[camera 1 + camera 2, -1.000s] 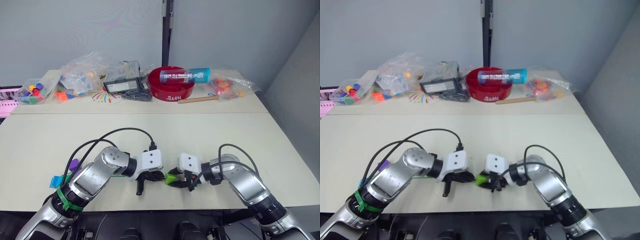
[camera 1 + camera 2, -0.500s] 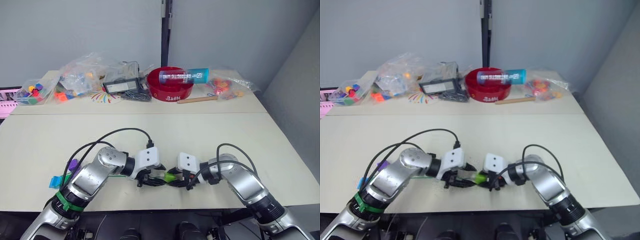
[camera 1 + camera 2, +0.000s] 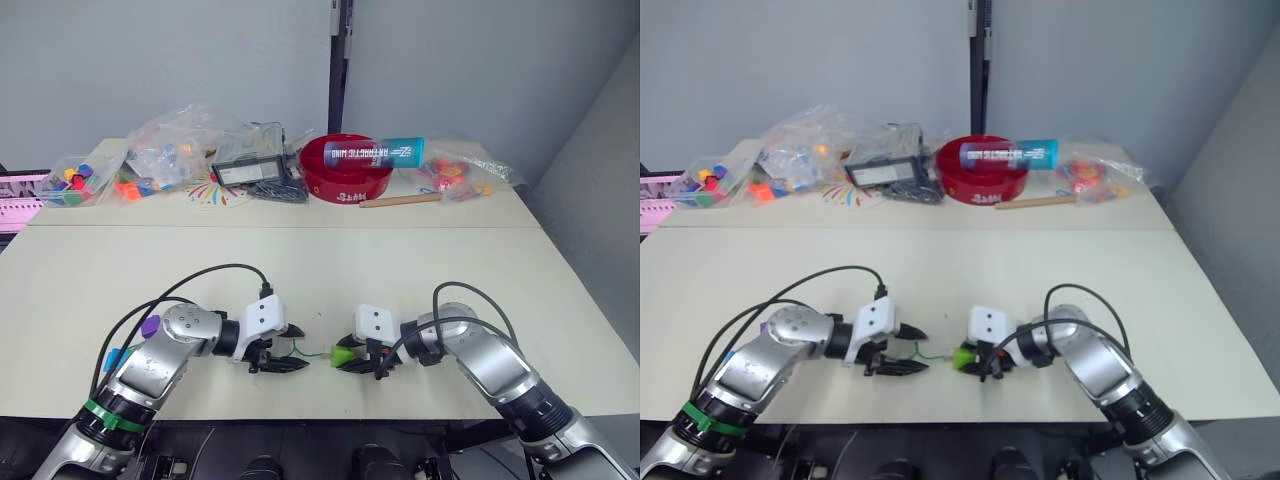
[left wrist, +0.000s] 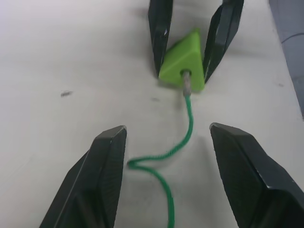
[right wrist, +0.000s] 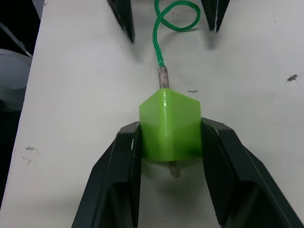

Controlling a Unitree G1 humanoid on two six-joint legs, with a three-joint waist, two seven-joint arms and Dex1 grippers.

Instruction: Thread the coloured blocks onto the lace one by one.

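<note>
My right gripper (image 5: 169, 127) is shut on a light green block (image 5: 168, 126) low over the table top. The lace's pale stiff tip goes into the block's hole and pokes out of its other side. The green lace (image 4: 186, 135) trails in loose curves on the table, passing between the fingers of my left gripper (image 3: 302, 347). That gripper is open, a short way left of the block, and touches neither block nor lace. A purple block (image 3: 150, 325) and a sky blue block (image 3: 112, 356) lie by my left forearm.
On the rear table stand a red bowl (image 3: 345, 182) with a tube (image 3: 372, 152) across it, a black device (image 3: 245, 172), clear bags of toy pieces (image 3: 165, 155) (image 3: 455, 172) and a wooden stick (image 3: 400, 200). Black cables loop over both arms.
My left gripper has opened, let go of the lace and drawn back to the left. The right gripper has kept the green block in place with the tip in it.
</note>
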